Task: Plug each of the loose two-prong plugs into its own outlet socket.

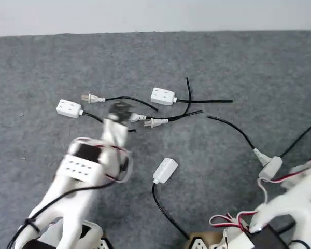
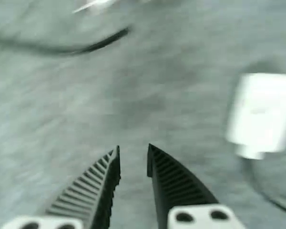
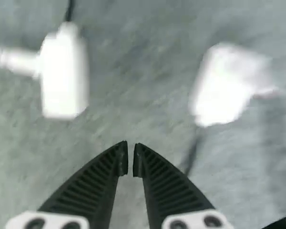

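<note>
Three white two-prong plugs lie mid-table on black cords: one (image 1: 92, 98) near the left outlet socket (image 1: 70, 108), two (image 1: 155, 123) (image 1: 137, 118) below the middle socket (image 1: 163, 96). Another white socket block (image 1: 165, 170) lies nearer the front, and one (image 1: 269, 167) sits at the right with a cord end against it. My left gripper (image 1: 119, 111) hovers over bare carpet in front of the cords; its fingers (image 2: 133, 149) stand slightly open with nothing between them, a white socket block (image 2: 262, 114) beside them. My right gripper (image 3: 129, 144) is shut above the carpet, empty, between two white blocks (image 3: 64, 71) (image 3: 226, 83).
Grey carpet (image 1: 223, 62) covers the table up to a pale wall at the back. Loose black cords (image 1: 233, 129) curve across the middle and right. The right arm's white body (image 1: 295, 202) with red and white wires sits at the front right corner.
</note>
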